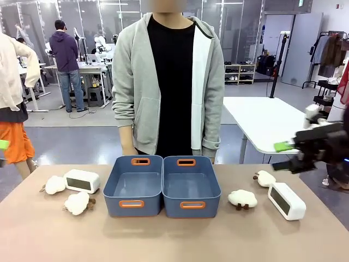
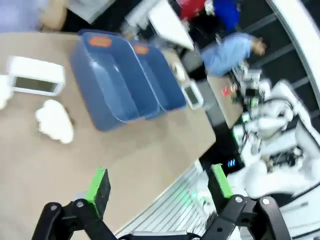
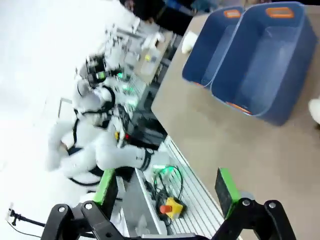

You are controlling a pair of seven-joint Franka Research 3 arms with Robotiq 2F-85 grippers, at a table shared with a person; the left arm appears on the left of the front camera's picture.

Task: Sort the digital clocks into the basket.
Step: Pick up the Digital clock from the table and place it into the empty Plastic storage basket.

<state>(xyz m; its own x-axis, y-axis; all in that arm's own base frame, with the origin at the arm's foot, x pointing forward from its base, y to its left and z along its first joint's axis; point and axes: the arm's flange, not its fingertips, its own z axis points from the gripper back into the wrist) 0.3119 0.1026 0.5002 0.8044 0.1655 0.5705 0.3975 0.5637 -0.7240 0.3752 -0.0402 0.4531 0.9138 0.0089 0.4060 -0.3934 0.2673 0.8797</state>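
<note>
Two white digital clocks with dark faces lie on the tan table, one at the left (image 1: 82,180) (image 2: 36,76) and one at the right (image 1: 286,201) (image 2: 192,95). Two identical blue bins stand side by side in the middle, a left one (image 1: 133,185) (image 2: 107,75) and a right one (image 1: 191,186) (image 3: 270,65); both are empty, and I cannot tell which is the basket. My right gripper (image 1: 284,156) (image 3: 167,190) hangs open above the table's right edge, past the right clock. My left gripper (image 2: 159,187) is open over the near table edge, holding nothing.
Fluffy white sheep toys lie beside the clocks: two at the left (image 1: 54,184) (image 1: 77,203), two at the right (image 1: 242,198) (image 1: 265,178). A person in a grey jacket (image 1: 169,82) stands at the far edge behind the bins. The front strip of the table (image 1: 174,240) is bare.
</note>
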